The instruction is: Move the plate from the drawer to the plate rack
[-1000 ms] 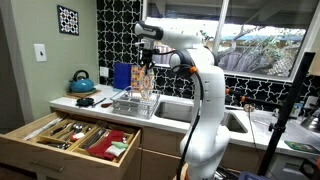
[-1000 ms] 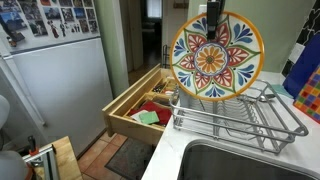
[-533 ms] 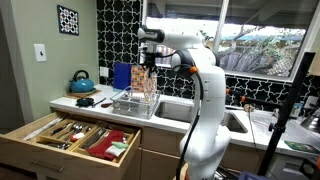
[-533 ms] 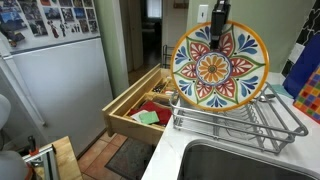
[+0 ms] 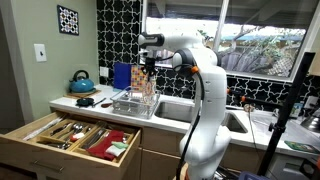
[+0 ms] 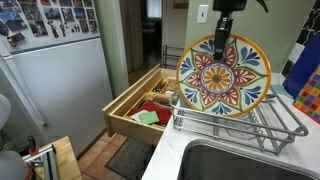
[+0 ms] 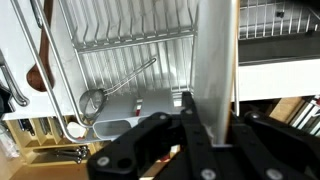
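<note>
The floral plate stands on edge, held at its top rim by my gripper, which is shut on it. Its lower edge is down among the wires of the plate rack. In an exterior view the plate hangs edge-on over the rack on the counter. In the wrist view the plate runs edge-on as a pale band between my fingers, with the rack's wires beyond. The open light-wood drawer is below the counter and also shows in an exterior view.
A teal kettle stands on the counter by the wall. The steel sink lies beside the rack. A red cloth and utensils lie in the drawer. A fridge stands past the drawer. A board leans upright near the rack.
My gripper has lowered the plate and carried it along the rack; its bottom edge has gone from above the wires down into the rack.
</note>
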Controlling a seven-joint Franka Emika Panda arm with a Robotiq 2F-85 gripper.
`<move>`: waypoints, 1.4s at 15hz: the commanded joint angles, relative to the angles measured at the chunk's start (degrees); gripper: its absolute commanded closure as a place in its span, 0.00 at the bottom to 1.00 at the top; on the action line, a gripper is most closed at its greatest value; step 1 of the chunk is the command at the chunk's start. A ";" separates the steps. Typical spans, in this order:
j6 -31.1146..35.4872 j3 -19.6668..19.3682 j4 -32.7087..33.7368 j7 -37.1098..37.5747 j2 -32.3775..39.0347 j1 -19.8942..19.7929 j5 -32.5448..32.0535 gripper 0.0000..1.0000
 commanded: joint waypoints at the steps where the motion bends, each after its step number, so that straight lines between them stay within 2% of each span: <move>1: 4.32 -0.53 -4.85 -2.11 -2.37 -0.14 1.61 0.97; 21: 7.02 -2.84 -9.54 -8.02 -2.15 -1.46 5.43 0.97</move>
